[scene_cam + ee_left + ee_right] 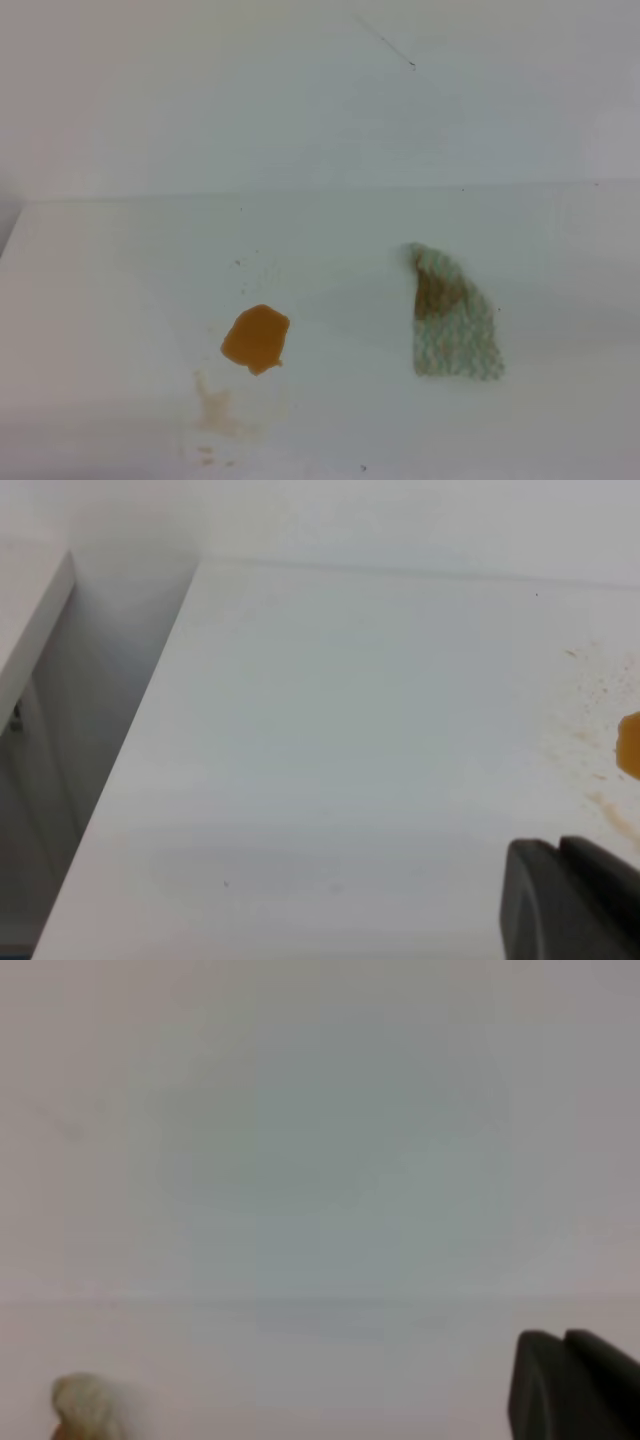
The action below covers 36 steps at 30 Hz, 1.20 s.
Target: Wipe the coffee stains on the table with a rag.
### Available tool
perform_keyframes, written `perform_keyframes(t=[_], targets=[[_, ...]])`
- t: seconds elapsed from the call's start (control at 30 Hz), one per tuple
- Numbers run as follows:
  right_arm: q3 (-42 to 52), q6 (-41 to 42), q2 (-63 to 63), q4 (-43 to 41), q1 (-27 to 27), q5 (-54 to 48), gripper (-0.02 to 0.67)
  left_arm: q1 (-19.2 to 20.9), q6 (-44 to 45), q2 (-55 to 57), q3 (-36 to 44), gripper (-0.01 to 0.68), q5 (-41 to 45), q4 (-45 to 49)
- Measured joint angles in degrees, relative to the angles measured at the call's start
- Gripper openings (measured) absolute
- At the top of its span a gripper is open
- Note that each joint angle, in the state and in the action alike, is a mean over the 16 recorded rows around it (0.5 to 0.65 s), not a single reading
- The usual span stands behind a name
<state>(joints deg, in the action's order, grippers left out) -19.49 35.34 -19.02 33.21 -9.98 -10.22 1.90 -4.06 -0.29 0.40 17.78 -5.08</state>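
The right tool [575, 1385] shows only as a dark tip low in its wrist view; it is closed and holds nothing, hanging above the table [120, 280]. The left tool [570, 900] is likewise a dark corner, and whether it is open cannot be told. The rag [455, 320] lies flat on the table, ahead and to the left of the right tool, untouched, brown patch up. The coffee stains [255, 338] sit well apart from it, nearer the left tool. To do the pick well, the right tool should probably open, descend on the rag's near edge, pinch firmly, then drag across the blot before the paler smears
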Motion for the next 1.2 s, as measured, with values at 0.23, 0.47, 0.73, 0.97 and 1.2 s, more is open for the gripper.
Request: perform_keyframes(t=[0.23,0.47,0.73,0.97,1.2], targets=[[-7.5,10.6,-13.42,7.66,7.3,-5.74,-0.003,-0.05,0.0,-0.58,0.81,-0.001,-0.35,0.02],[-13.75,23.83,-25.92,19.34,13.21,-13.63,-0.003,-0.04,0.0,-0.48,0.67,-0.001,-0.29,0.02],[-22.84,33.28,-42.23,26.83,15.24,-25.09,-0.003,0.03,0.0,0.29,-0.4,0.0,0.18,-0.01],[-32.84,33.05,-56.08,27.39,15.36,-32.25,0.018,0.03,0.0,0.29,-0.4,0.001,0.18,-0.01],[-40.45,26.41,-66.11,20.17,17.62,-32.3,0.107,0.0,0.0,0.0,0.0,0.0,0.0,0.0]])
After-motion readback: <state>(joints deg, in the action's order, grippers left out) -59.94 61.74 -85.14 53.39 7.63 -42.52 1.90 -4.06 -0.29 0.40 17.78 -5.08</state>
